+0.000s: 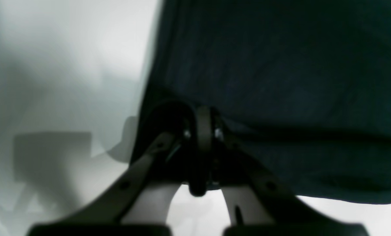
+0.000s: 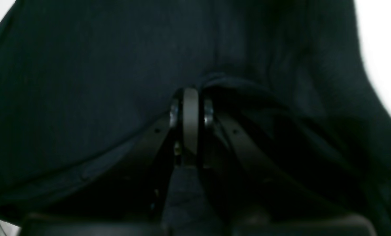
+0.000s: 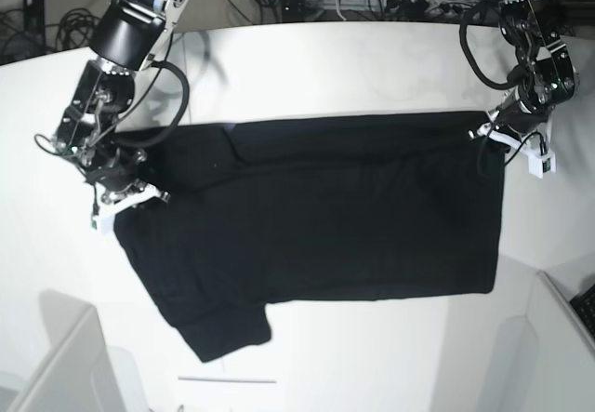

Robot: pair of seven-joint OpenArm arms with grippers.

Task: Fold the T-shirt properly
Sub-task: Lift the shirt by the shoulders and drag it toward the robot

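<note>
**Observer:** Black cloth across the white table: the T-shirt lies spread over the middle, plain side up, long axis running left to right. One sleeve hangs toward the near left corner. No print shows from this side.

**Recorder:** Arms?

**Observer:** One at each far corner of the cloth. Right gripper sits at the shirt's left end in the base view; left gripper at the right end, on the far edge.

**Recorder:** Jaw state?

**Observer:** Both pinched fully together. Left wrist view has the fingers meeting at the fabric's edge, cloth bunched around the tips, bare table to the left. Right wrist view has the fingertips closed with dark fabric filling nearly the whole frame; a fold curls over them. Each looks clamped on the shirt's edge.

**Recorder:** Containers?

**Observer:** Pale panels at the near corners; contents cannot be told.
</note>
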